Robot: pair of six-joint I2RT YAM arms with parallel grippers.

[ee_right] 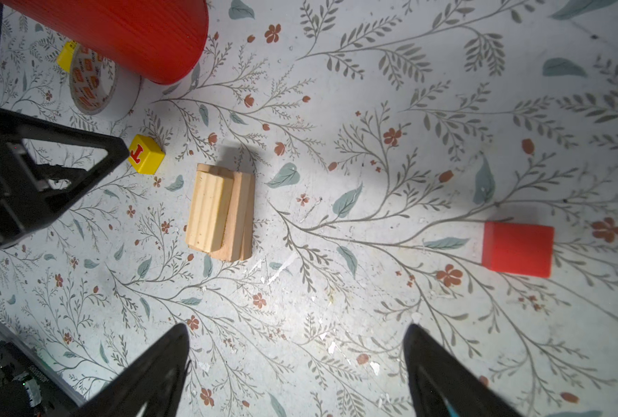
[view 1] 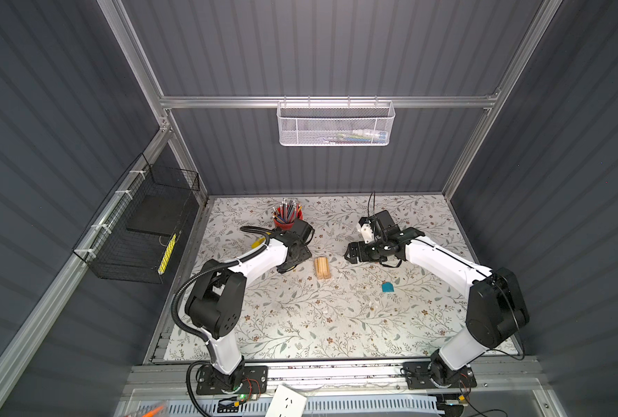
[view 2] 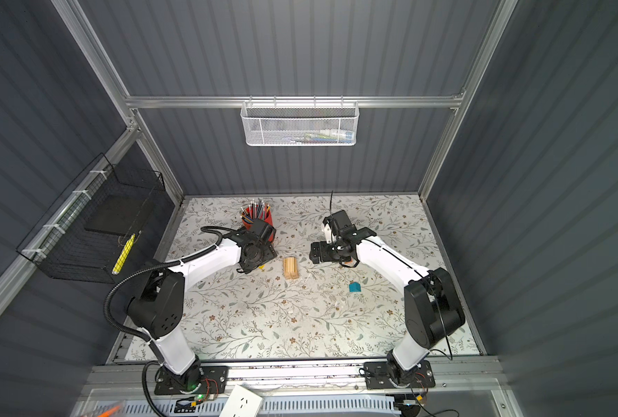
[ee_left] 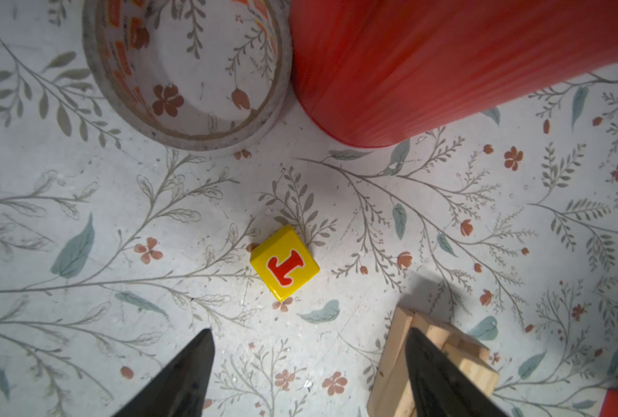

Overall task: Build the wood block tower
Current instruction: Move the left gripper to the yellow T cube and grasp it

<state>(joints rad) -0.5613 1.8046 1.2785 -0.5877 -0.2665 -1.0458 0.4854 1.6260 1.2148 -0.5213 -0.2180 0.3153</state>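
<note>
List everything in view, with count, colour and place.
wood planks: several, pale, stacked mid-table
yellow block: one, yellow with red letter, left of the planks
teal block: one, teal, right of the planks
red block: one, red, by the right gripper
pencil cup: one, red, back of the table
tape roll: one, whitish, beside the cup
mesh basket: one, white, back rail
wire basket: one, black, left wall
table: one, floral, under everything
left gripper: one, black, open beside the yellow block
right gripper: one, black, open, empty

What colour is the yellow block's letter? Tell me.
Red, pale-outlined, on the yellow block; clearest in the left wrist view.
</note>
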